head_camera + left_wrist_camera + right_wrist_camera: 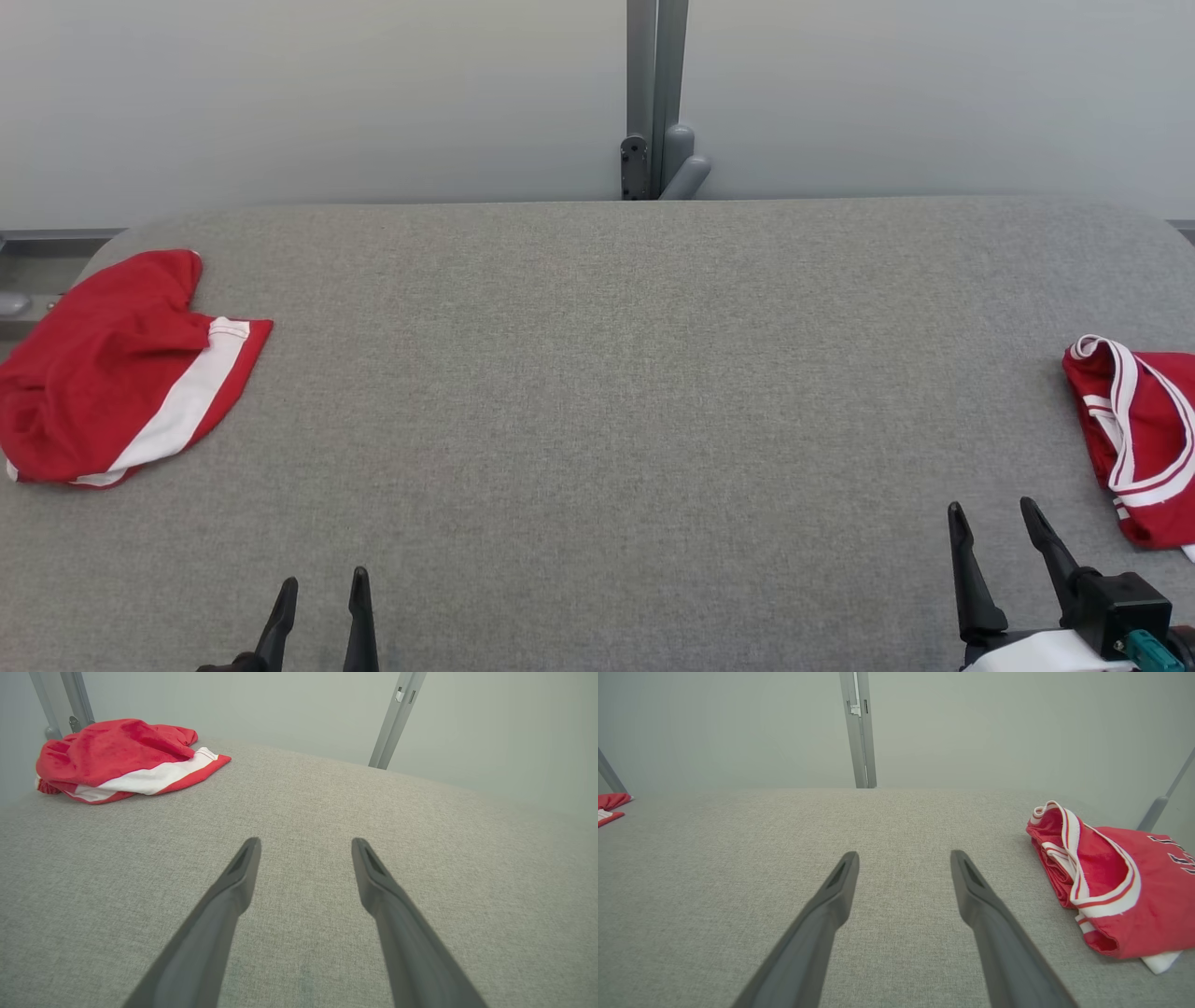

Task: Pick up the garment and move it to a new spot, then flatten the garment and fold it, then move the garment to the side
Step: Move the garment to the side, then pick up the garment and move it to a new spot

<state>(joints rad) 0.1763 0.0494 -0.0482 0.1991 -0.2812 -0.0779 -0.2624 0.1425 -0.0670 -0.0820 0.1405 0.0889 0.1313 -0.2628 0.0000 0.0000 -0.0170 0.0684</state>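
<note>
The left gripper [325, 576] and right gripper [991, 506] are held released over the grey table [607, 373], fingers spread, nothing grasped. A crumpled red garment [103, 373] (white stripe showing) is laid at the table's left edge; a folded red jersey [1144, 439] is laid near the right gripper.

Two red garments [121, 373] [1144, 439], two claws [322, 583] [990, 509], one table [607, 373].

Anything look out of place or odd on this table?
Nothing spilled or damaged. The crumpled red garment lies bunched at the far left of the table; the red jersey sits roughly folded at its far right.
</note>
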